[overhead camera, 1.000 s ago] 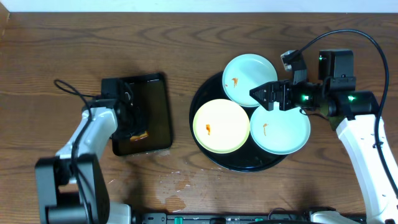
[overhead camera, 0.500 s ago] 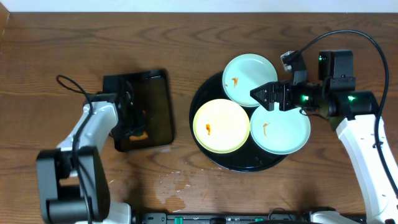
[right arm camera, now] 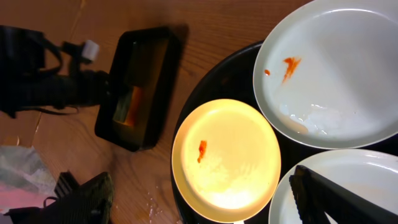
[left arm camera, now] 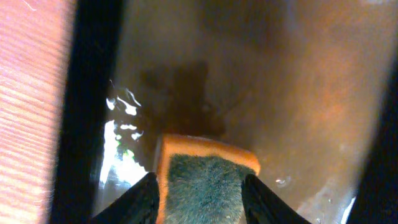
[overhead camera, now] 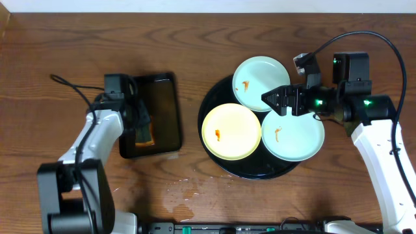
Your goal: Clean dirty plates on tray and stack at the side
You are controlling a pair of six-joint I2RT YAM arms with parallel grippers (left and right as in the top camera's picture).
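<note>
Droplets (overhead camera: 182, 190) lay on the near table (overhead camera: 338, 208). Beyond them the tray (overhead camera: 260, 173) carried a cream plate (overhead camera: 231, 132) at near left, a mint plate (overhead camera: 296, 140) at near right and a second mint plate (overhead camera: 257, 75) farther, each with an orange smear. The right gripper (overhead camera: 272, 104) hung over them, jaws apart. At left, the left gripper (left arm camera: 199, 202) hung open over a sponge (left arm camera: 202, 168) inside the small tray (overhead camera: 166, 123).

Bright, even overhead view; dim, blurry left wrist close-up with white glints on rectangular tray (left arm camera: 93, 93).
</note>
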